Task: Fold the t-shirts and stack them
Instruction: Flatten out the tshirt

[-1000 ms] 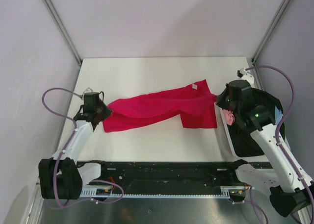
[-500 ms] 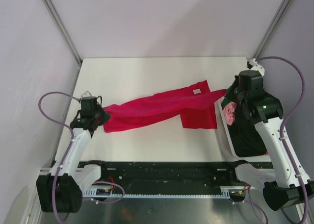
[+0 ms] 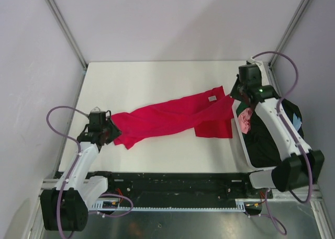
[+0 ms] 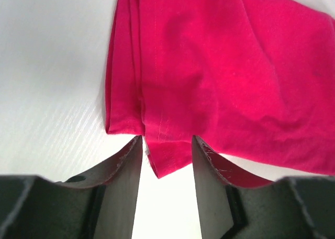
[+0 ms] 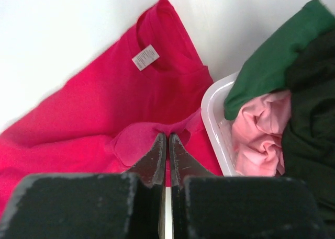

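The red t-shirt (image 3: 172, 116) lies stretched in a long bunched band across the table, its white neck label (image 5: 145, 57) facing up. My left gripper (image 3: 111, 133) is at the shirt's left end. It is open, and a loose corner of red cloth (image 4: 167, 160) lies between its fingers without being pinched. My right gripper (image 5: 167, 136) is shut on a fold of the red t-shirt near the collar, beside the tub. Pink (image 5: 259, 134), green (image 5: 272, 56) and black (image 5: 309, 108) t-shirts sit crumpled in the tub.
A white plastic tub (image 3: 239, 139) stands at the table's right edge, under my right arm. Grey walls and metal posts close in the table on three sides. A black rail runs along the near edge.
My left gripper has opened and let go of the shirt's left end, which now rests on the table. My right gripper has moved toward the back, still holding the shirt.
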`<action>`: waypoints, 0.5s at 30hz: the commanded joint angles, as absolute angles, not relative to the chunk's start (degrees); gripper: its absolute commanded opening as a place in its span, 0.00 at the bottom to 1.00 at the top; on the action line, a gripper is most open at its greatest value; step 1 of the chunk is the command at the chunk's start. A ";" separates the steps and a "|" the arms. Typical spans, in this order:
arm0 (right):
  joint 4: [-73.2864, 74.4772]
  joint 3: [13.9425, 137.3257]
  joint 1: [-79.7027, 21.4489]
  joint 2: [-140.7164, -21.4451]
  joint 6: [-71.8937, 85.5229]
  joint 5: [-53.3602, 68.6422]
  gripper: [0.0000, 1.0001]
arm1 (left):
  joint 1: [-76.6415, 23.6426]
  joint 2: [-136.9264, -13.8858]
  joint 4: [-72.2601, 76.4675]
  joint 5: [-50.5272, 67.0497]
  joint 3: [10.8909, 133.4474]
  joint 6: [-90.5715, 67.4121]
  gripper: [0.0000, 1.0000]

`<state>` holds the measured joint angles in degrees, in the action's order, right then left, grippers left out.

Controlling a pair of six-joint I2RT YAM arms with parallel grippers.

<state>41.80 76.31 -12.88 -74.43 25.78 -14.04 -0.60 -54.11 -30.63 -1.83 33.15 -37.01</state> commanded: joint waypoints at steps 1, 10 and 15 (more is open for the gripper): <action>36.69 78.31 -12.67 -79.91 25.61 -12.55 0.00 | -0.92 -49.62 -30.06 -0.45 30.91 -37.69 0.46; 36.59 78.21 -13.00 -80.87 25.61 -12.56 0.00 | -11.03 -45.67 -30.49 -8.72 24.12 -48.40 0.42; 36.54 77.94 -13.24 -80.44 25.85 -12.21 0.00 | -14.82 -48.22 -29.70 -11.48 24.10 -50.84 0.42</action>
